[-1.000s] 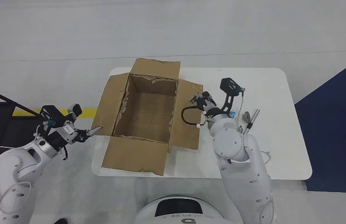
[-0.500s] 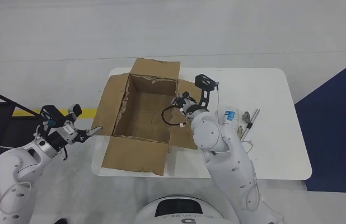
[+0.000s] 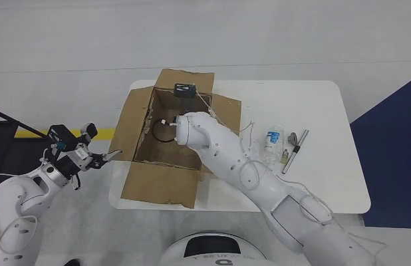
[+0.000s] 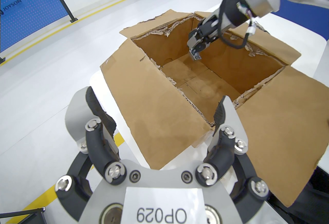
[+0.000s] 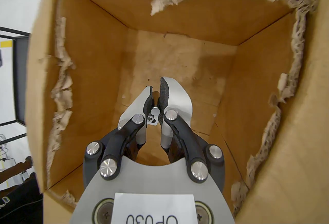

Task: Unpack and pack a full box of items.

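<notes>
the right wrist view is showing what the arm is covering in the top view: the right gripper (image 5: pixel 156 83) is hanging inside the cardboard box (image 3: pixel 159 183), above its bare floor, fingers pinched nearly together on a small silvery piece (image 5: pixel 154 112). the box is sitting on the table's (image 3: pixel 325 179) left part, mouth facing up, flaps spread, long axis running from the robot's side to the far edge. the left gripper (image 4: pixel 157 96) is hovering spread wide just beside the left flap.

Brown cardboard box (image 3: pixel 160 185), white table (image 3: pixel 325 120), bottle (image 3: pixel 273 137) with blue label, silver-and-black right gripper (image 5: pixel 155 89)
</notes>
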`<state>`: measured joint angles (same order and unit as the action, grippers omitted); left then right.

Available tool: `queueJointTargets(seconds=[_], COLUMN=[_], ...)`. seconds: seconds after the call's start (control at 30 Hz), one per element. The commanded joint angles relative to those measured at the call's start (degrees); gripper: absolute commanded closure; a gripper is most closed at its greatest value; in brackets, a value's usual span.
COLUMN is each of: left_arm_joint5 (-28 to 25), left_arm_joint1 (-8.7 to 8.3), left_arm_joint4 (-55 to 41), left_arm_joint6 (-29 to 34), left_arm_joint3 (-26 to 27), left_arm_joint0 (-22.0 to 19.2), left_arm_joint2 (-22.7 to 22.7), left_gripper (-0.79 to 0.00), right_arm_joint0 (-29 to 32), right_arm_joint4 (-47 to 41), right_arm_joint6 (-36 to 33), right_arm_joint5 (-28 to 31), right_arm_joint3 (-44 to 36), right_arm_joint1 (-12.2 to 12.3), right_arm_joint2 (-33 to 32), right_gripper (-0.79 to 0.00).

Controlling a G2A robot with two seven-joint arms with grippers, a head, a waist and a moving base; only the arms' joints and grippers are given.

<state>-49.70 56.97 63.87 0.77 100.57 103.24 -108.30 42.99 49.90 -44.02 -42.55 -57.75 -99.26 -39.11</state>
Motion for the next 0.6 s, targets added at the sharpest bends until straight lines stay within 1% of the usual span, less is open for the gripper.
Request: queueJointTargets(seconds=[0.0,0.1,0.13,0.27,0.33,0.37,0.4,0.43,0.57], left_arm_joint5=[0.0,0.0,0.0,0.0,0.0,0.0,0.0,0.0,0.0], left_arm_joint1=[0.00,0.00,0.00,0.00,0.00,0.00,0.00,0.00,0.00], left_arm_joint4=[0.0,0.0,0.0,0.0,0.0,0.0,0.0,0.0,0.0], left_arm_joint6=[0.0,0.0,0.0,0.0,0.0,0.0,0.0,0.0,0.0], left_arm_joint3=[0.0,0.0,0.0,0.0,0.0,0.0,0.0,0.0,0.0], left_arm_joint0=[0.0,0.0,0.0,0.0,0.0,0.0,0.0,0.0,0.0], left_arm_joint2=[0.0,0.0,0.0,0.0,0.0,0.0,0.0,0.0,0.0], left_gripper=[-0.785,-0.785,-0.785,-0.785,-0.785,-0.785,-0.785,-0.785,-0.785], right_arm_joint0=[-1.8,-3.9,-4.4,-6.6,-7.3,-7.6,-7.9,-8.1,-8.5], right_arm_joint4=[-1.9,-4.0,-4.3,-6.4,-7.2,-7.8,-8.3,-9.0,-11.5], right_arm_joint6=[-0.4,-1.0,-1.1,-1.5,-0.9,-0.4,0.5,1.6,6.9], right_arm_joint5=[0.6,1.2,1.4,2.6,2.8,3.1,3.1,3.3,6.8], right_arm_joint3=[5.9,12.1,14.0,20.1,22.3,23.0,23.6,23.9,23.4], right_arm_joint1=[-1.5,-3.6,-4.3,-6.8,-7.9,-8.4,-8.7,-9.0,-8.9], right_arm_joint2=[1.5,3.5,4.2,5.7,6.1,6.1,5.8,5.4,2.5], right_gripper=[0.000,0.000,-0.086,-0.259,-0.385,-0.511,-0.730,-0.785,-0.785])
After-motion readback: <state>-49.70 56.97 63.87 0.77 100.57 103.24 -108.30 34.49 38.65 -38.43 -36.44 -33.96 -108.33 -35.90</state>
